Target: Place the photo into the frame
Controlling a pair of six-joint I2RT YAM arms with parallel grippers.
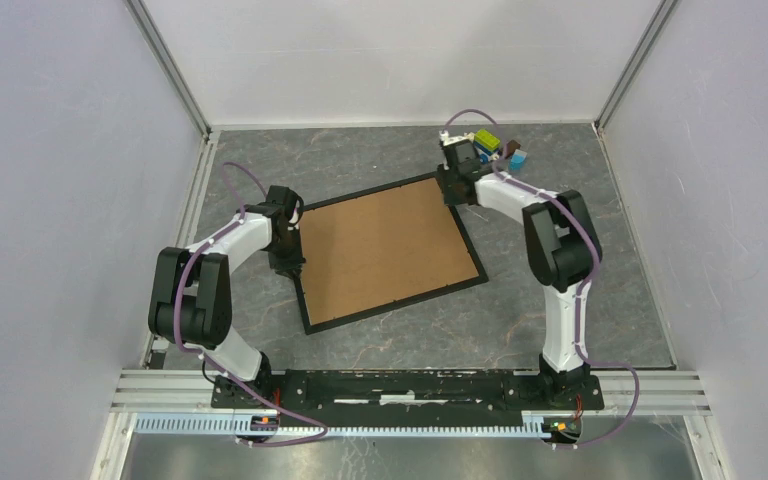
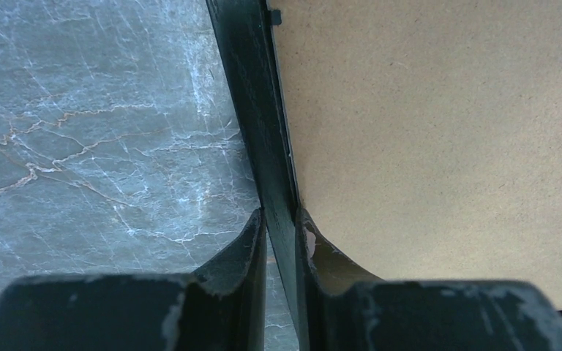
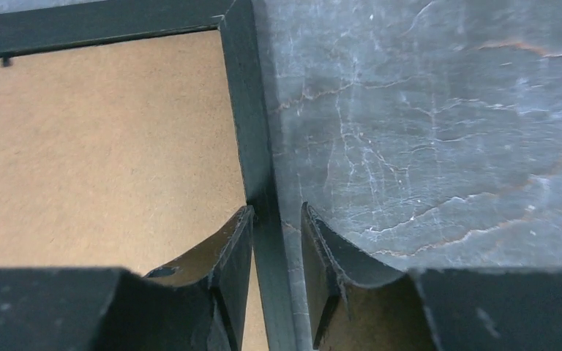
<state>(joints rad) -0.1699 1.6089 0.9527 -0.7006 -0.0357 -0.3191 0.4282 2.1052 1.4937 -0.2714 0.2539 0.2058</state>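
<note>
Two arms are seen bent over a grey marbled bench point(image 1: 360, 160), one at each side of the frame point(image 1: 390, 303), which lies flat near the middle of the bench, turned askew to the bench's edges. At the left, the left arm point(image 1: 230, 240) is folded inward, and the left fingers point(image 2: 238, 256) are set on the frame's left rail, about midway along it. In the left wrist view one finger is seen on the bench side and the other on the inner side. Both are pressed against the thin black rail, so the rail is pinched between them.

The frame is laid back upward, and its opening is filled by a plain brown backing board point(image 1: 385, 245); a small black tab point(image 2: 274, 14) is visible at the board's edge.

At the right, the right arm point(image 1: 560, 240) is stretched to the frame's far right corner. The right fingers point(image 3: 230, 248) are placed astride the right rail just short of that corner. The inner finger is seen against the rail over the board, while a strip of bench shows between the rail and the outer finger, so these fingers are spread rather than clamped.

Beyond the right wrist, some small colourful items point(image 1: 495, 148) are seen at the far end of the bench, too small to be identified
</note>
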